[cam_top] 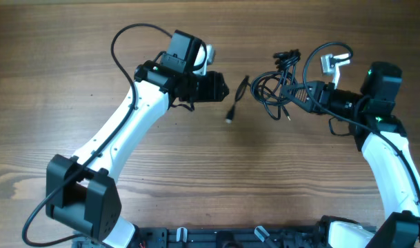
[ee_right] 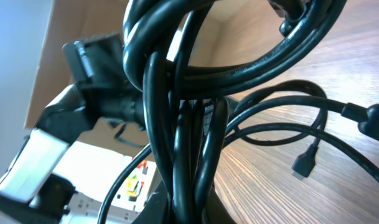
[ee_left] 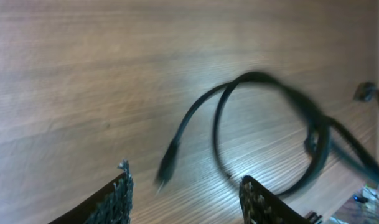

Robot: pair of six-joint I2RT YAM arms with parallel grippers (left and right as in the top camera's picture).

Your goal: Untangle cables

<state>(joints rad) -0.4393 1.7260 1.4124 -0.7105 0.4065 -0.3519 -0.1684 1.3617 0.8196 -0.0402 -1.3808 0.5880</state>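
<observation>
Right claw (cam_top: 297, 94) is clamped on the cables (cam_top: 273, 87); left claw (ee_left: 184, 180), apart and empty, should grip the straight strand's plug (ee_left: 166, 169) and draw it away gently.

Glossy cables (ee_right: 177, 124), matt wooden table (cam_top: 92, 41)

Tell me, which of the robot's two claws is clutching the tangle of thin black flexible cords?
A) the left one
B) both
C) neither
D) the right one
D: the right gripper is shut on the bunch of thin black cables, while the left gripper stands open and holds nothing.
</observation>
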